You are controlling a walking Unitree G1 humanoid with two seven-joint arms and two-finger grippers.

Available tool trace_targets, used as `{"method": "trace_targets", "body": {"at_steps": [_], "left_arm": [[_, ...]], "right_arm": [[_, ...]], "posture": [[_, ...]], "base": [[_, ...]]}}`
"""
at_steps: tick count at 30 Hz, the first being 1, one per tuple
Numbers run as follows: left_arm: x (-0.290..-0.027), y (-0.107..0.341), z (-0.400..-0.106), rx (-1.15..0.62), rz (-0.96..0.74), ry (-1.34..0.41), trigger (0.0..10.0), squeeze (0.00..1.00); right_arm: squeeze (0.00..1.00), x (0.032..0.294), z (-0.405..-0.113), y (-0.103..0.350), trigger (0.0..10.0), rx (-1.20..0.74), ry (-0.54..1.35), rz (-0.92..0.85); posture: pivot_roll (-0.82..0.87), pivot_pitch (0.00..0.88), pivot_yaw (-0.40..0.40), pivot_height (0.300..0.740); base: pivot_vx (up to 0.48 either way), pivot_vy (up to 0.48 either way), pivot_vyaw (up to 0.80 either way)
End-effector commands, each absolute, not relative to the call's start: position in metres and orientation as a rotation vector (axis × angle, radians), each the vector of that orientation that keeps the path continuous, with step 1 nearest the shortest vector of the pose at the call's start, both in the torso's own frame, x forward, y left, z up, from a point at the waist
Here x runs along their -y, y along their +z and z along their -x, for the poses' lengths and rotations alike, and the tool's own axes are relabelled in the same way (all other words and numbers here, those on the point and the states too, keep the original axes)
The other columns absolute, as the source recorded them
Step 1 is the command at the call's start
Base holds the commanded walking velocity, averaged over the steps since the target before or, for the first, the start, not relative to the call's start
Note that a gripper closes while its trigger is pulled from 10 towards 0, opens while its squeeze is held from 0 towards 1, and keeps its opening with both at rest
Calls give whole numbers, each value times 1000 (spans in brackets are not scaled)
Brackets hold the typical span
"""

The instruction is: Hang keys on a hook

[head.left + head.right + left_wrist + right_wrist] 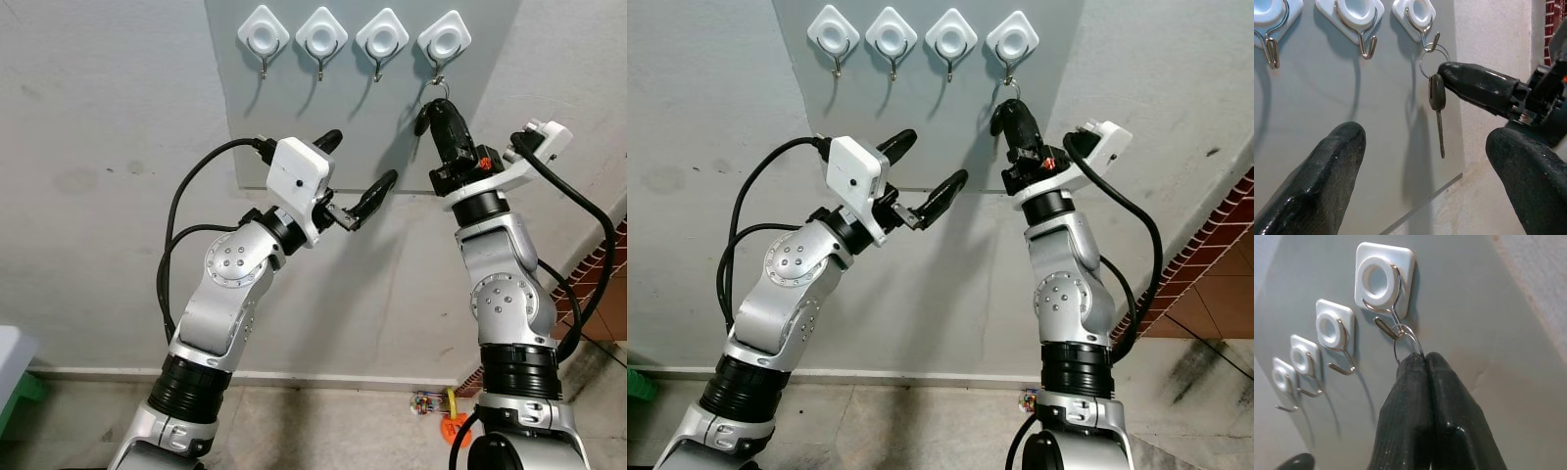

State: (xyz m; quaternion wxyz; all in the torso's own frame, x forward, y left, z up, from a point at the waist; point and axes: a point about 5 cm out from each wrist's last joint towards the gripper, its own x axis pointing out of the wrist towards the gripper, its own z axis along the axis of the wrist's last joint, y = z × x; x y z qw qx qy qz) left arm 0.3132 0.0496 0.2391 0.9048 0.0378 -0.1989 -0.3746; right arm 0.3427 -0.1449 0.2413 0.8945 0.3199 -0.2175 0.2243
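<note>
Two black right hand [1425,363] fingers pinch wire key ring [1406,340] on metal hook [1388,325]; left hand [355,174] spread.

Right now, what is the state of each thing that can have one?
Key: hanging by its ring on the rightmost hook, gripped.
Other three hooks: empty.
Right gripper: shut on the key.
Left gripper: open, holding nothing.

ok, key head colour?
Dark olive-black head on the key, silver blade; clearest in the left wrist view.
</note>
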Motion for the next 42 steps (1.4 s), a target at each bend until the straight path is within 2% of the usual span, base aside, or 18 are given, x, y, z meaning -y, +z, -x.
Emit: {"method": "trace_targets", "body": {"at_steps": [1, 13, 19, 23, 28, 31, 32, 35, 37, 39, 42], "left_arm": [[-52, 243, -313, 420, -74, -763, 10000, 0], [-59, 234, -318, 373, 0, -687, 10000, 0], [-70, 216, -326, 308, 57, -576, 10000, 0], [-90, 175, -330, 210, -22, -433, 10000, 0], [-105, 153, -330, 144, 42, -337, 10000, 0], [-118, 122, -329, 47, 91, -258, 10000, 0], [-124, 104, -328, -5, 85, -229, 10000, 0], [-138, 57, -314, -152, 104, -204, 10000, 0], [-141, 42, -307, -204, 113, -210, 10000, 0], [-143, 20, -294, -291, 11, -219, 10000, 0], [-146, 5, -286, -364, 39, -203, 10000, 0]], "right_arm": [[1000, 148, -342, 220, 10000, 369, 426, -698], [1000, 152, -324, 181, 10000, 273, 343, -690], [1000, 152, -313, 158, 10000, 226, 299, -576], [1000, 154, -301, 121, 10000, 135, 240, -473], [1000, 157, -299, 107, 10000, 104, 176, -427], [1000, 159, -299, 95, 10000, 71, 142, -385], [0, 160, -298, 85, 10000, 42, 133, -379], [0, 167, -289, 48, 10000, -88, 129, -299], [0, 170, -284, 33, 10000, -153, 114, -276], [0, 177, -272, 11, 10000, -250, 97, -219], [0, 180, -264, -3, 10000, -324, 85, -172]], "posture": [[16, 77, 24, 740], [18, 75, 14, 740], [12, 73, 13, 740], [2, 56, 17, 740], [3, 47, 16, 740], [8, 29, 12, 740], [8, 24, 11, 740], [14, 14, 5, 740], [12, 9, 3, 740], [13, 3, 1, 740], [14, 0, 2, 740]], "base": [[0, 0, 0], [0, 0, 0], [0, 0, 0], [0, 0, 0], [0, 0, 0], [0, 0, 0], [0, 0, 0], [0, 0, 0], [0, 0, 0], [0, 0, 0], [0, 0, 0]]}}
